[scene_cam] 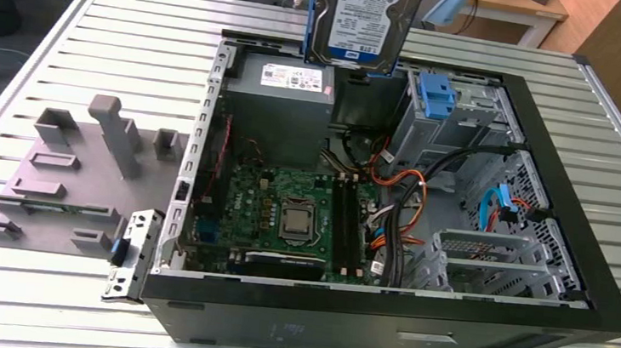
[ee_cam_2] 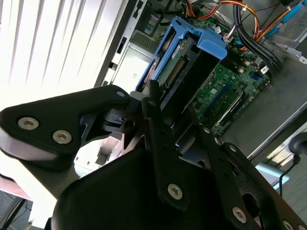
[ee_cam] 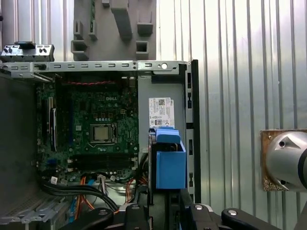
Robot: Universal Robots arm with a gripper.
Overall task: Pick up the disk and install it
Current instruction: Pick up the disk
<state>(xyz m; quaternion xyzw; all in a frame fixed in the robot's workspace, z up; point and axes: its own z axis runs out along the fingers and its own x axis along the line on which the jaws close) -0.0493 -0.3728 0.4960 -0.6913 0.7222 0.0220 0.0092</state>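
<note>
The disk (scene_cam: 362,17), a silver hard drive with a white-and-blue label and a blue carrier bracket, hangs upright in the air above the far side of the open computer case (scene_cam: 387,327), over the grey power supply (scene_cam: 284,94). In both wrist views my gripper (ee_cam_2: 170,112) (ee_cam: 165,208) is shut on one end of the disk (ee_cam_2: 187,62) (ee_cam: 170,163), whose blue bracket is up by the fingers. The blue-handled drive cage (scene_cam: 437,96) stands just to the exterior view's right of the hanging disk.
The motherboard (scene_cam: 283,214) fills the case floor, with orange and black cables (scene_cam: 400,191) beside it. A grey metal bay (scene_cam: 485,259) sits at the near right. A grey fixture plate (scene_cam: 71,177) with upright blocks lies on the slatted table to the left.
</note>
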